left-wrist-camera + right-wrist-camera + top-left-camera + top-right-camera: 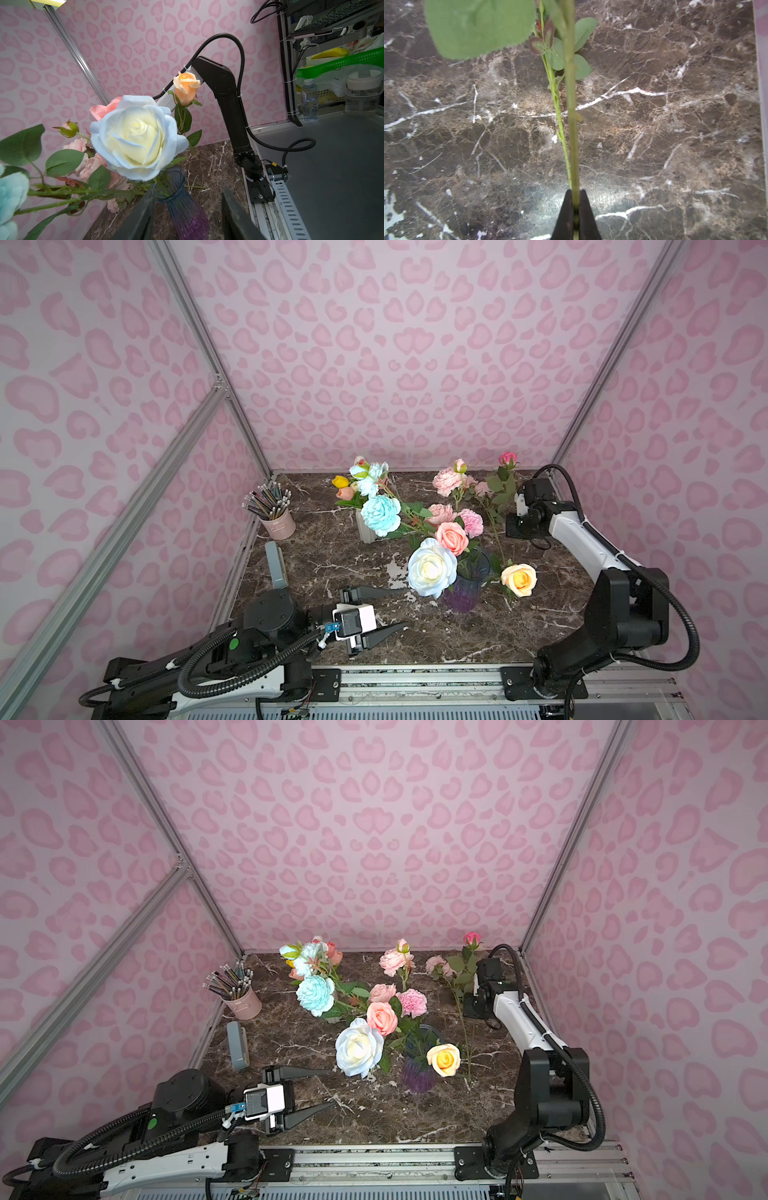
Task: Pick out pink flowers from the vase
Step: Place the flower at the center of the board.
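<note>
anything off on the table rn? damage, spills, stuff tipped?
Tabletop: the marble surface is worn to white patches beside the purple vase. The white rose leans far out over that vase's rim, toward the open left claw. That vase and the white vase stand upright; nothing spilled.

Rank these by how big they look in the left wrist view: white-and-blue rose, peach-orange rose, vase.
1. white-and-blue rose: largest, though nearest the camera.
2. vase: partly hidden and cut off by the frame.
3. peach-orange rose: smallest, standing farther back.
</note>
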{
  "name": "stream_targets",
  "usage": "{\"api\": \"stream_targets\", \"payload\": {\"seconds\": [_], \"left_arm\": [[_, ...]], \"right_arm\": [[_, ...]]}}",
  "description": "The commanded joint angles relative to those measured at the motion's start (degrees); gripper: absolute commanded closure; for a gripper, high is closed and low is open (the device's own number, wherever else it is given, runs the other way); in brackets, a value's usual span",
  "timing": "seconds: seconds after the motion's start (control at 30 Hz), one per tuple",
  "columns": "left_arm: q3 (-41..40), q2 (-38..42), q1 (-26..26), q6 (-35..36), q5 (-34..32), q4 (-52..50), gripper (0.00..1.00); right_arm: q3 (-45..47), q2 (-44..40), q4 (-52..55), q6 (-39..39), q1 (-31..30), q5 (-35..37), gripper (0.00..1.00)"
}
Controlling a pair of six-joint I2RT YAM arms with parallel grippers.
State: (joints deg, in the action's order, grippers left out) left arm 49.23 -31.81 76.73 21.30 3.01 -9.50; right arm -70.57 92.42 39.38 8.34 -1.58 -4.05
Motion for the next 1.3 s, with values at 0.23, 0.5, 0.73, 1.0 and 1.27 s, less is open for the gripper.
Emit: {"api": "stream_targets", "payload": {"seconds": [0.23, 0.5, 0.73, 1.0, 1.27], "left_arm": [[-1.2, 1.4, -0.1, 0.8, -1.1, 2.5, 0.47], [-1.9, 1.6, -0.2, 1.4, -1.5, 2.8, 0.50], [-1.9, 1.3, -0.2, 1.0, -1.6, 3.1, 0.50], [-0.9, 1.7, -0.1, -0.1, -2.2, 1.9, 0.50], [-0.8, 2.8, -0.2, -1.6, -5.1, -0.2, 0.50]], "right_arm": [[-3.4, 10.2, 0.3, -1.3, 2.2, 0.6, 1.00], [-6.3, 16.0, -0.1, -2.7, 1.7, -0.3, 0.80], [-5.3, 17.1, -1.1, -2.8, 0.9, 0.7, 0.72], [-3.3, 10.9, -4.3, -0.3, 1.9, 1.6, 0.63], [2.6, -0.5, -13.8, 7.2, 3.9, -5.7, 0.59]]}}
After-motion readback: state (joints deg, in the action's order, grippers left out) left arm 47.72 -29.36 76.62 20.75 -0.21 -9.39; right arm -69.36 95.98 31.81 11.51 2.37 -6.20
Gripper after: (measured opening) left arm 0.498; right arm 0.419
